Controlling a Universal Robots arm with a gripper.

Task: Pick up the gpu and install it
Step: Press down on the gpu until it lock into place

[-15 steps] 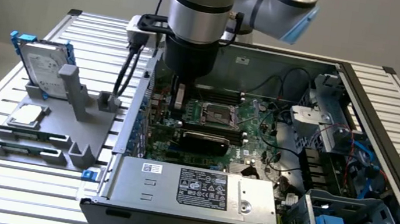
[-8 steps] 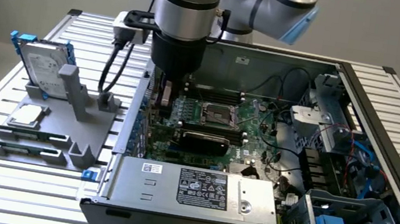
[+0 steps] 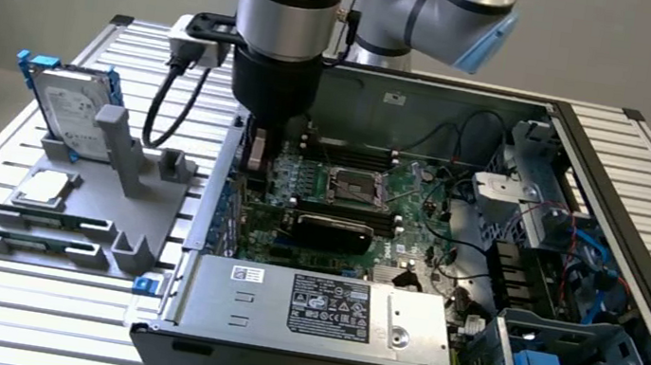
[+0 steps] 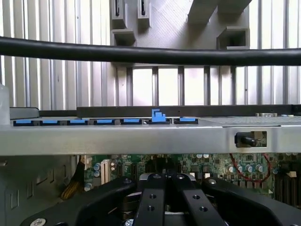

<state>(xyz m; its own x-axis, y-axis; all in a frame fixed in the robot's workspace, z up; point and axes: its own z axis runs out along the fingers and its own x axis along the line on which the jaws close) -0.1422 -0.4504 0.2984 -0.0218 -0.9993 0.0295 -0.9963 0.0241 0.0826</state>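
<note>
The gpu [image 3: 332, 231] shows its glossy black shroud low on the green motherboard [image 3: 418, 205], inside the open computer case [image 3: 627, 215]. It stands on edge among the board's slots. My gripper [image 3: 257, 159] hangs over the board's edge at the case wall, to the exterior view's left of the gpu and apart from it. In the wrist view the black fingers [image 4: 153, 197] of the gripper [image 4: 165, 179] are pressed together with nothing between them. They hang above the motherboard [image 4: 207, 167], just inside the case's metal wall [image 4: 141, 139].
A grey fixture [image 3: 106, 200] outside the case, at the exterior view's left, holds an upright hard drive [image 3: 69, 103] and a square CPU chip [image 3: 44, 188]. The power supply [image 3: 322, 305] fills the case's near end. A black cable [image 4: 150, 54] crosses the wrist view.
</note>
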